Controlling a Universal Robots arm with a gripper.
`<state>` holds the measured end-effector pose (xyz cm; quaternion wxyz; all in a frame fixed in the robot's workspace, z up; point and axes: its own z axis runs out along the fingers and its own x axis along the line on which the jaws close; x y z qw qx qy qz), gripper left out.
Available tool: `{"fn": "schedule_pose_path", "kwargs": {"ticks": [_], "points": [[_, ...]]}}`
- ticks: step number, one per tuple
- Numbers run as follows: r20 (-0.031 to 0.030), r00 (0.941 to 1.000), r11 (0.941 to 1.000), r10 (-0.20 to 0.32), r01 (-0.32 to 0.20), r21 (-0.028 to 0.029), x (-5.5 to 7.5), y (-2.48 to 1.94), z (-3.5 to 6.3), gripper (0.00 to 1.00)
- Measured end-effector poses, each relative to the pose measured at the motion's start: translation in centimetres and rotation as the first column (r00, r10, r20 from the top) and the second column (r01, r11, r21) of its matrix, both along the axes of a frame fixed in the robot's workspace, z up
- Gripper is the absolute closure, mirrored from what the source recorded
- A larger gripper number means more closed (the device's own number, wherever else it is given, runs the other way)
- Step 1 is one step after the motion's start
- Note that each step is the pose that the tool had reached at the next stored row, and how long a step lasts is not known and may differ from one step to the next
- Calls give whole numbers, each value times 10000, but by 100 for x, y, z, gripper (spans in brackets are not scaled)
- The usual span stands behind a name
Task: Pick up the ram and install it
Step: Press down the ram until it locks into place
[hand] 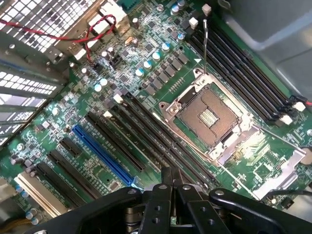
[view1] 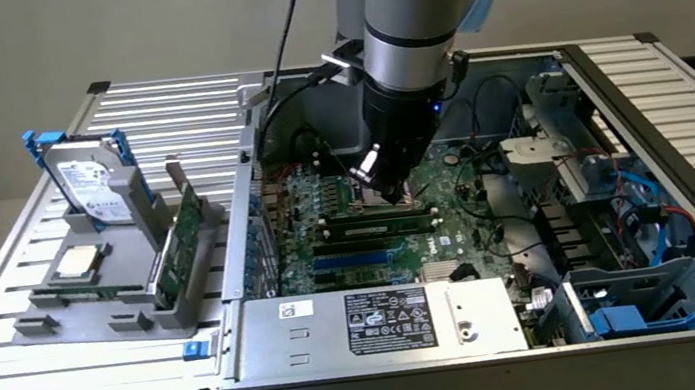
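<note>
My gripper point(view1: 387, 188) reaches down inside the open computer case, just over the motherboard point(view1: 460, 226) beside the empty CPU socket point(hand: 208, 116). In the wrist view the two fingers point(hand: 171, 176) are pressed together, shut, with nothing visible between them. They hover over the row of long black slots point(hand: 146, 131) next to the socket. In the exterior view a long narrow green stick with dark chips, the ram point(view1: 378, 221), lies along the slots right under the gripper tip. I cannot tell whether the gripper touches it.
On the exterior view's left, a grey holder point(view1: 93, 309) carries a silver hard drive with blue rails point(view1: 90, 178), an upright green expansion card point(view1: 185, 239) and a small square chip point(view1: 77, 263). The power supply box point(view1: 378, 322) and case walls hem the motherboard in.
</note>
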<state>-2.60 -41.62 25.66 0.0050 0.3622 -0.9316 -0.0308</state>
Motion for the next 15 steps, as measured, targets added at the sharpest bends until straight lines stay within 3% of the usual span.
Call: {"fn": "schedule_pose_path", "kwargs": {"ticks": [4, 8, 15], "points": [[-28, 9986, 9986, -534, 534, -5, -1, 0, 0, 89], [-109, 9952, 9952, -975, 975, -37, -1, 0, 1, 89], [-240, 9840, 9843, -1763, 1761, -98, 0, 0, 0, 89]]}}
